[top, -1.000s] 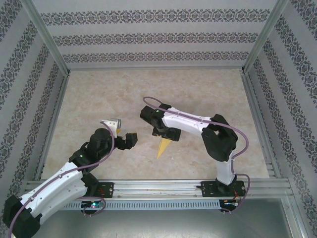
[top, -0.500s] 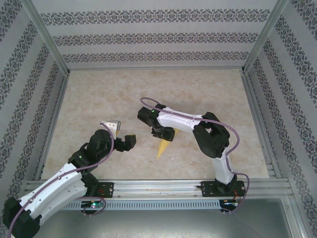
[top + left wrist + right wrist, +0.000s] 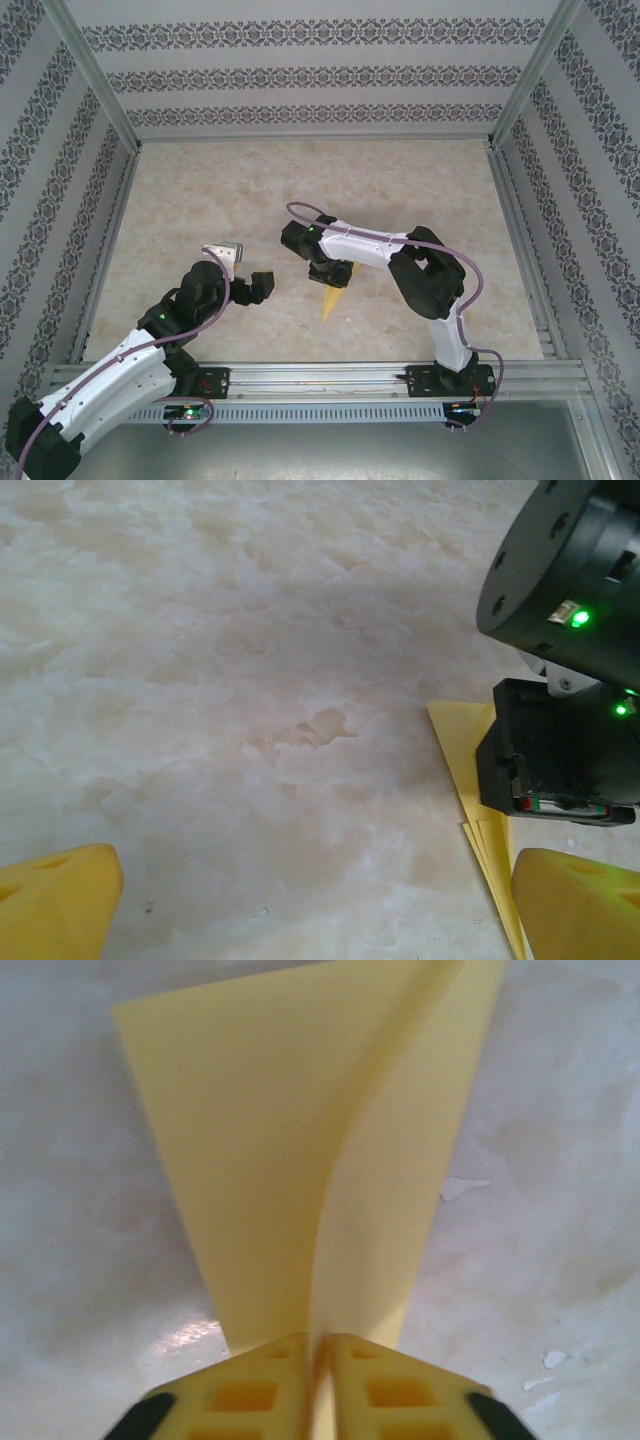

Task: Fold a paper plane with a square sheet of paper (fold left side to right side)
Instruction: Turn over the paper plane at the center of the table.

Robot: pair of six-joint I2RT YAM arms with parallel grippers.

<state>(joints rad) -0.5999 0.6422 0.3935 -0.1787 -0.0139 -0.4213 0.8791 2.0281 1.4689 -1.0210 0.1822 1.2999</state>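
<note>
The right gripper is closed on the paper plane. Its two yellow fingertips are pressed together, and the raised centre crease of the paper runs straight in between them. From the wrist view the paper spreads away from the fingertips as a wedge, with one flap flat on the table and the other curving up slightly along the fold.

From above, the plane lies near the middle of the table, a little toward the near edge. Its wide end is under the right gripper and its sharp tip points toward the arm bases.

The left gripper hangs wide open just to the left of the plane, its fingertips far apart and holding nothing. In its wrist view the paper lies ahead of the right-hand fingertip, partly covered by the black body of the right arm, which has small green lights glowing on it.

The paper is thin, plain and matte yellow, with crisp straight edges and several layers showing along one side. The fingertips are moulded yellow plastic with small square recesses.

The table top is pale, cream-coloured and marbled, with a slight sheen. Walls with bands of dark floral pattern stand on three sides. Metal rails run along the near edge where the arms are bolted.
</note>
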